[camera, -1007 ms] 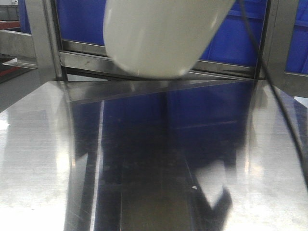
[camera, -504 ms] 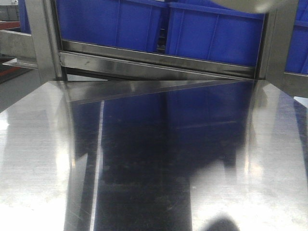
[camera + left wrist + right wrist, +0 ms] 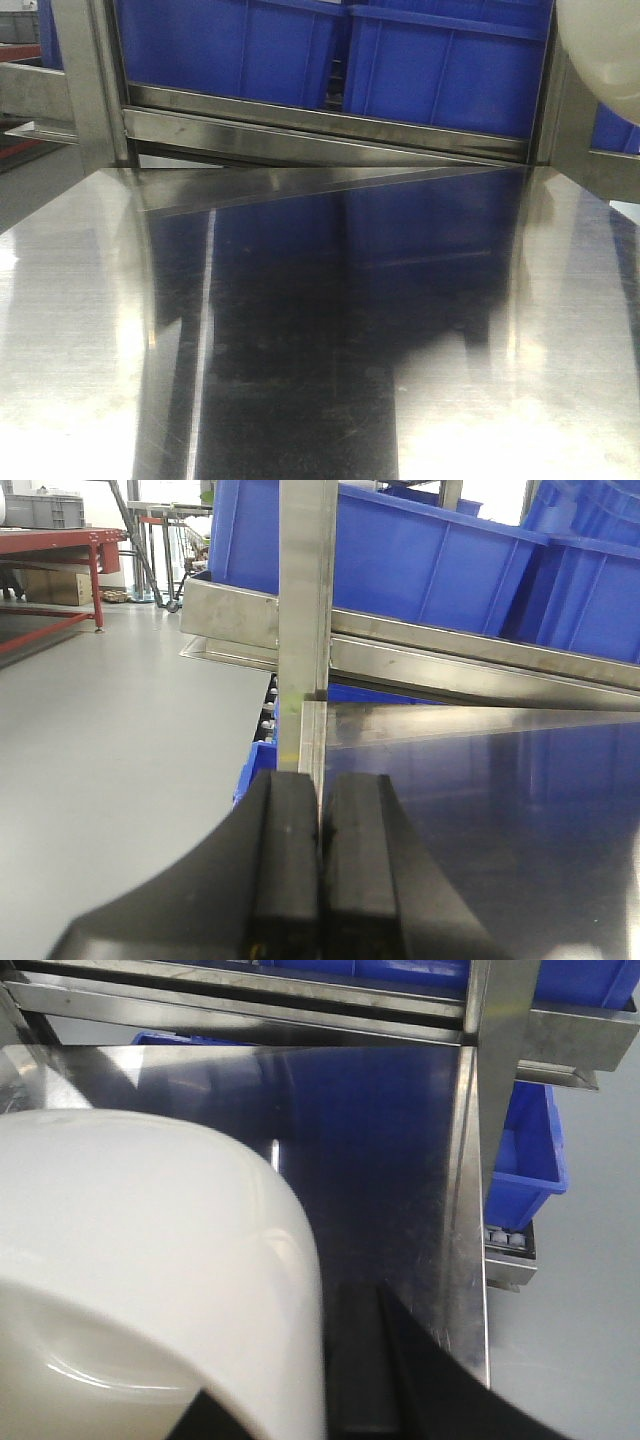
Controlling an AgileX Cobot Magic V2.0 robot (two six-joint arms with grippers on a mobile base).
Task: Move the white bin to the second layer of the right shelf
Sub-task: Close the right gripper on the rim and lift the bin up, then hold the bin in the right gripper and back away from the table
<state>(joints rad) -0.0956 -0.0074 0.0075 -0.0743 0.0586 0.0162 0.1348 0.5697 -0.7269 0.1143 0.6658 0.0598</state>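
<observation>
Steel table [image 3: 300, 330] across the whole foreground, mirror-bright. Behind the table's far edge, a rack: blue crates [image 3: 440, 70] on a sloping steel rail [image 3: 330, 135], framed by upright posts [image 3: 565, 135].

Above the table's far right corner, level with the crates: the white bin [image 3: 605, 45], off the surface and only partly inside the front view. Close up in the right wrist view, glossy wall bulging toward the lens.

Right gripper [image 3: 340, 1410] seemingly clamped on the bin's edge. One dark finger [image 3: 440, 1380] showing beside the wall, the other hidden. Depth of bite impossible to tell.

Past the table's right edge, beyond the post, another bay with a crate and a short run of white rollers [image 3: 505, 1242] lower than the table top. Cannot tell from here whether that level is the second layer.

Left gripper [image 3: 320, 850] near the table's left edge, pads pressed together on nothing.

Probably mid-carry.

- Swing right around the post, not into it, with the bin's base above the front bar of the target level.
- Hold the bin level and move smoothly, since glossy tapering plastic looks apt to slip in a thin pinch.
- Line up squarely with the tracks and set the base down on the rollers.
- Ease the fingers apart only once the bin sits settled, because sloped rollers may let it run.
- Leave the left arm parked.
</observation>
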